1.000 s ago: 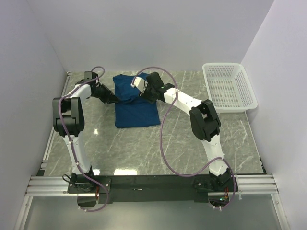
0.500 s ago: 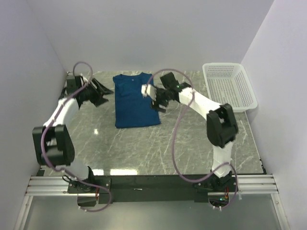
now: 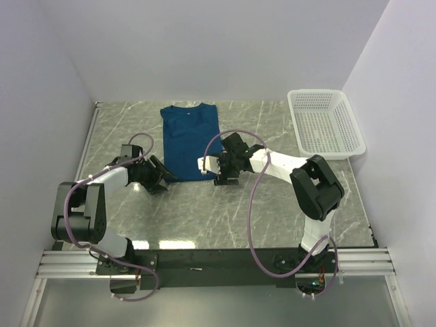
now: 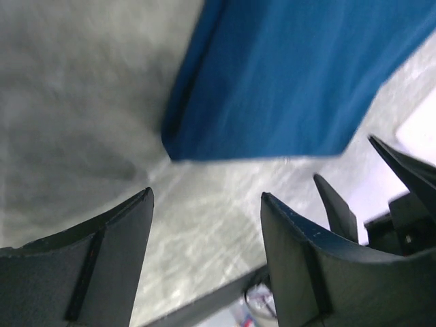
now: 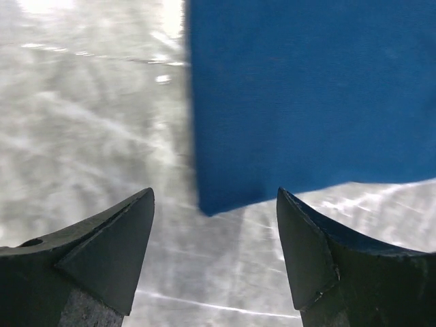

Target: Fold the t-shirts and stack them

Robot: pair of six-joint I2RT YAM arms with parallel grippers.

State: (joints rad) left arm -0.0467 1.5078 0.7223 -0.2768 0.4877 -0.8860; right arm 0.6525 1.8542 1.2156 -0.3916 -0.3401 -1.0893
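Note:
The dark blue t-shirt lies flat at the back middle of the table, folded into a narrow rectangle with its neck at the far end; no print shows. My left gripper is open and empty, low over the table just outside the shirt's near left corner. My right gripper is open and empty just outside the near right corner. In each wrist view the corner lies ahead of the open fingertips, which hold nothing. The right gripper's fingers show in the left wrist view.
A white mesh basket stands at the back right. White walls close in the table on three sides. The table is grey marble, bare in front of the shirt.
Both grippers have left the shirt's far part and come toward me to its near corners. The shirt, bunched under them before, now lies flat as a narrow rectangle.

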